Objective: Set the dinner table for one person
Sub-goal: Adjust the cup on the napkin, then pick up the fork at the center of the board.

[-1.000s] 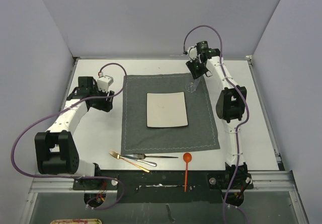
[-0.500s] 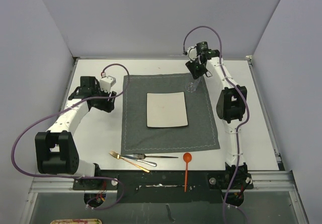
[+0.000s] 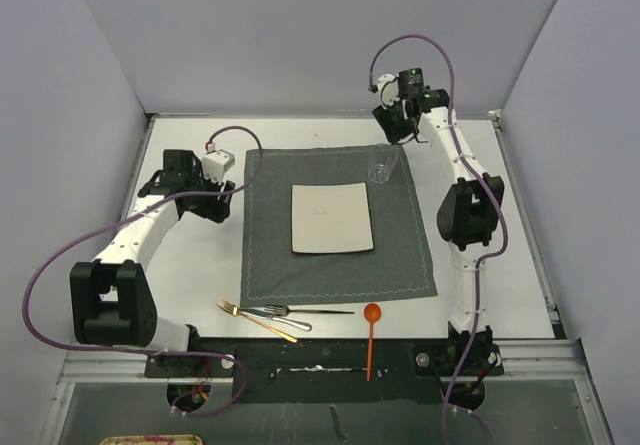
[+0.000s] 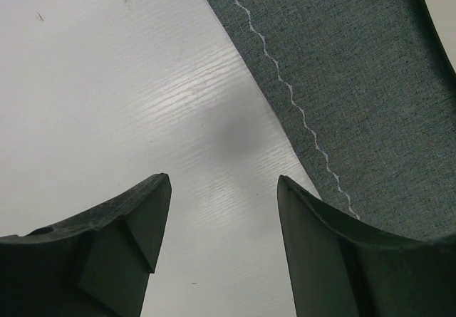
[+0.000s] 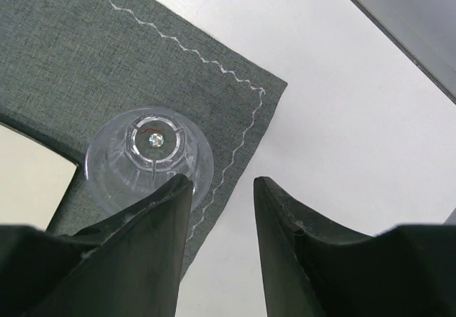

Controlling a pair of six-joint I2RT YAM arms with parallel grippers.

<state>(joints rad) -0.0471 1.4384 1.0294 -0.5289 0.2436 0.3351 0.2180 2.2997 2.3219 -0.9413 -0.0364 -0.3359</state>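
The white worktop (image 3: 190, 265) filled most of the overhead view, with a dark grey placemat (image 3: 400, 255) lying flat at its middle. A square off-white plate (image 3: 332, 217) sat at the placemat's centre, and a clear glass (image 3: 380, 169) stood upright near the placemat's far right corner. The right hand (image 5: 222, 182) hung above that corner, its 2 fingers apart with nothing between them. The left hand (image 4: 222, 189) hovered over bare worktop just off the placemat's left edge, fingers spread and empty. Off the placemat's near edge lay a gold fork (image 3: 255, 320), silver cutlery (image 3: 300, 312) and an orange spoon (image 3: 372, 313).
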